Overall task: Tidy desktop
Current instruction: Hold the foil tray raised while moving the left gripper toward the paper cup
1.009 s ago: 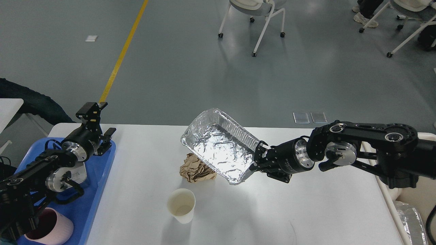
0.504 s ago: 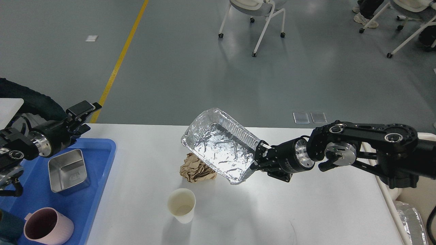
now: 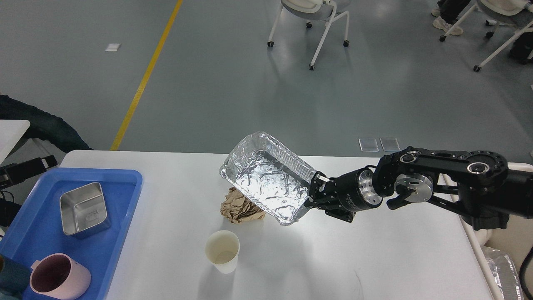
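From the head view, the white desk (image 3: pixel 374 258) fills the lower part of the picture. The right claw (image 3: pixel 313 192) reaches in from the right and is clamped on the near right edge of a foil tray (image 3: pixel 266 180), which it holds tilted above the desk, open side toward the camera. A crumpled brown paper ball (image 3: pixel 239 208) lies on the desk just beside and partly under the tray's lower left side. A white paper cup (image 3: pixel 222 251) stands upright nearer the front, apart from both.

On the left a blue tray (image 3: pixel 37 225) rests on the desk, holding a square metal tin (image 3: pixel 84 208) and a pink mug (image 3: pixel 58 277). The left claw (image 3: pixel 41 161) shows only as a dark bar at the left edge; whether it is open I cannot tell.
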